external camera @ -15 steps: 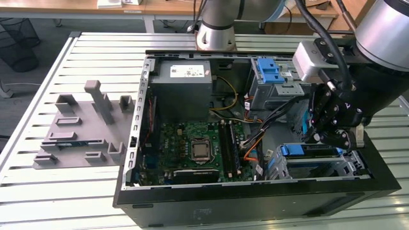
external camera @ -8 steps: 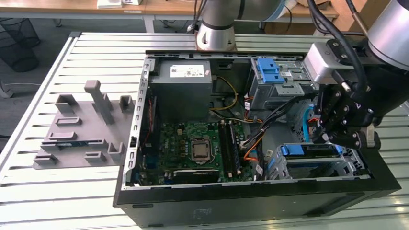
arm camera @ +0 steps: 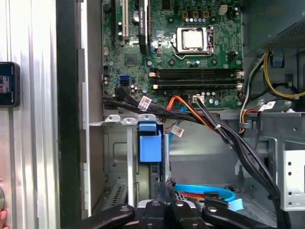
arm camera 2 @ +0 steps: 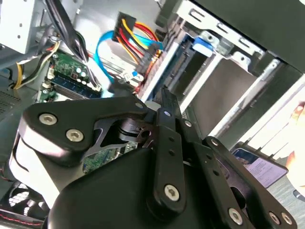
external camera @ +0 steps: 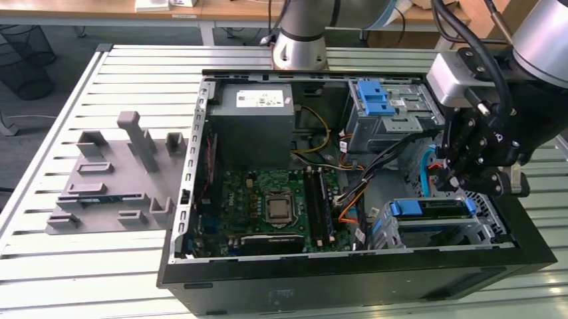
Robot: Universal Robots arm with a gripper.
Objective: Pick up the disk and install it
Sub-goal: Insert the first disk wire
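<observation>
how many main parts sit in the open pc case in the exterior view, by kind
power supply box: 1
motherboard: 1
metal drive bays: 2
total: 4

The open computer case (external camera: 266,266) lies on the slatted table (external camera: 133,73). Above the motherboard (external camera: 275,203) the space is open. Toward the exterior view's right, the bundle of black cables (arm camera: 228,138) crosses between the motherboard and the drive bays, and the gripper (external camera: 479,179) hangs over that corner. The upper drive cage (external camera: 390,109) with its blue latch (external camera: 377,100) and the lower bay (external camera: 435,219) crowd the remaining room. The grey power-supply box (external camera: 257,116) fills the case's far corner.
</observation>
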